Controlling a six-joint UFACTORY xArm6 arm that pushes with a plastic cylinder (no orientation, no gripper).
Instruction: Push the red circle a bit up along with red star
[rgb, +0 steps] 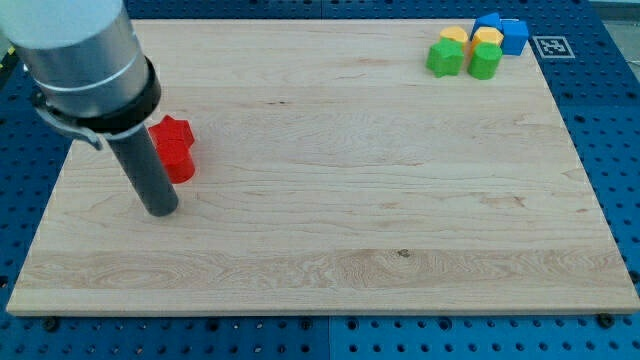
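Observation:
The red star (172, 131) lies near the left edge of the wooden board (330, 220). The red circle (179, 162) sits right below it, touching it. My tip (161, 209) rests on the board just below and a little left of the red circle, close to it or touching it. The rod and the arm's grey body cover the left side of both red blocks.
A cluster of blocks sits at the board's top right: a green block (445, 58), a second green block (485, 61), two yellow blocks (454, 36) (488, 38) and blue blocks (507, 32). A marker tag (551, 46) lies off the board's top right corner.

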